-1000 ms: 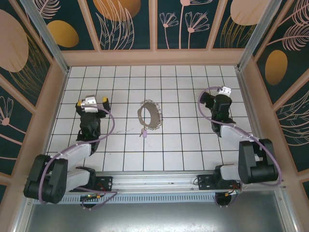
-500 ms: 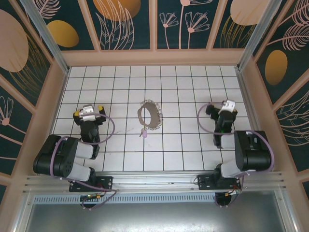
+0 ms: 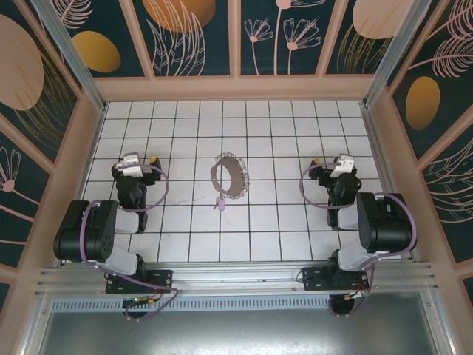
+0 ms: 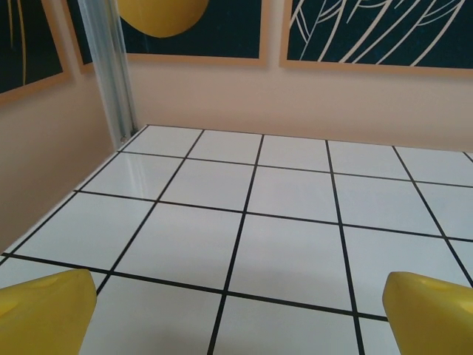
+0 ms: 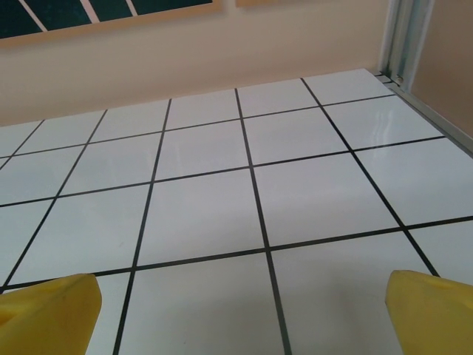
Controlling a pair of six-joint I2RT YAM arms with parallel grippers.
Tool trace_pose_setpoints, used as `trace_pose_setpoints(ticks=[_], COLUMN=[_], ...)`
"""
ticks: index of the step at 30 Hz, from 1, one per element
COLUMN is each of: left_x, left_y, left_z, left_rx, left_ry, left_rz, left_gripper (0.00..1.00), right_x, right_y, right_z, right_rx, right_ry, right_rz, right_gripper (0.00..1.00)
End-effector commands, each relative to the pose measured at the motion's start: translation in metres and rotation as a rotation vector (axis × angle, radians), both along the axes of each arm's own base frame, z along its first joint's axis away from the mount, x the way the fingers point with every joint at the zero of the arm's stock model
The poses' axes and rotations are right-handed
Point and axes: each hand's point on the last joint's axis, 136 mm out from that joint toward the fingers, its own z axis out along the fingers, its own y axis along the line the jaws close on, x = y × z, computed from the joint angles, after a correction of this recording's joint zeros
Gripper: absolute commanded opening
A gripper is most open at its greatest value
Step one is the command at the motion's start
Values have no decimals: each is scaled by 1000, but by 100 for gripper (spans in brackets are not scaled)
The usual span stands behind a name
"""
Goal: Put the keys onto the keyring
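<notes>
Keyring (image 3: 228, 176) is found flat at frame centre, key (image 3: 219, 203) just below it. Key is best pinched by its head while the loop is pinned. Left gripper (image 3: 140, 160) mid-left and right gripper (image 3: 331, 163) mid-right are spread wide, empty, arms folded near bases, fingers aimed toward frame top.

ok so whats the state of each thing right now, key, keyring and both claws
key: loose on the table, just on the near side of the loop, not threaded on, not held
keyring: lying flat mid-table, not held
left claw: open, empty, over bare tiles to the left of the keyring
right claw: open, empty, over bare tiles to the right of the keyring
</notes>
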Motion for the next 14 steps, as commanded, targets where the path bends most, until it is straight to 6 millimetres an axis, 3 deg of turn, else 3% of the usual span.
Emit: trace_pose_setpoints(ticks=[1,14], left_x=[4,2], left_y=[-3,-3], left_z=[2,3], left_rx=[-21,-19], left_ry=[-4,-11], left_rz=[-19,-19], left_gripper=[99,99], right_x=[4,4], right_y=[0,0], right_z=[15,14], right_rx=[-14,-8], right_ry=[-54,-51], right_rz=[7,16], right_gripper=[99,99])
